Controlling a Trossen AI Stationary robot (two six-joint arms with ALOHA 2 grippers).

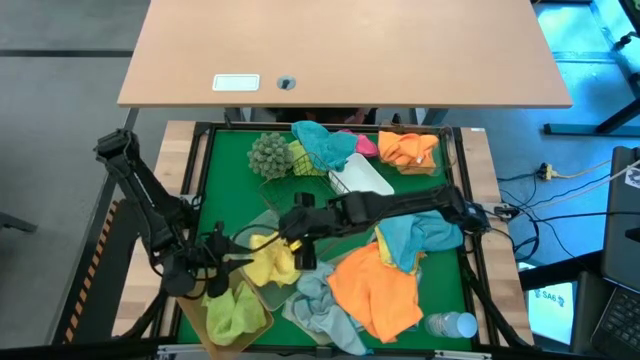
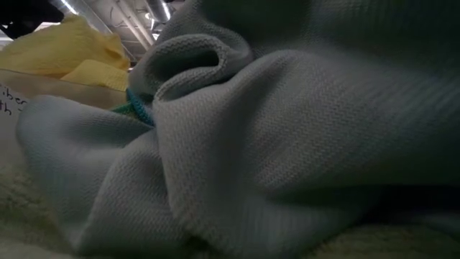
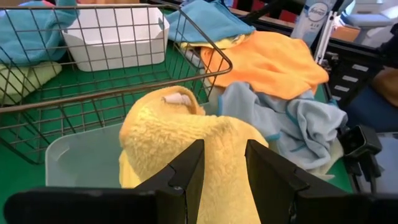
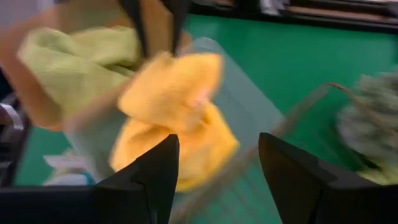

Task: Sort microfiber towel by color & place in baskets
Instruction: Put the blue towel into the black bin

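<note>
The table (image 1: 215,150) is covered by a green mat. On it, a fluffy yellow microfiber towel (image 1: 272,262) is seen draped over the edge of the frosted clear plastic basket (image 3: 81,163). It lies just beside the brown wire mesh basket (image 3: 112,99), between the two pincers. The left pincer (image 3: 222,163) is set against this towel, its dark fingers standing a narrow gap apart with yellow pile between them; it is part open, though whether it grips the towel cannot be told for certain. The right pincer (image 4: 217,180) is part open and empty just beside the same towel, which shows past its fingers in the right wrist view.

Little of the sorting is judged done. A lime green microfiber towel (image 1: 232,315) lies in the amber basket (image 1: 262,322) at the near left. At the far end of the mat, a light blue towel (image 1: 325,145), a pink one (image 1: 365,145) and an orange one (image 1: 410,150) are seen bunched around the white rectangular basket (image 1: 362,180). Whether they lie in a basket cannot be told. Unsorted on the mat are a large orange microfiber towel (image 1: 378,290), a pale blue-grey towel (image 1: 315,305) and another light blue towel (image 1: 420,238).

A white label (image 1: 236,83) is seen on the wooden desk beyond, but its writing cannot be read. Some handwriting shows at the edge of the low view, too cut off to be made out.
</note>
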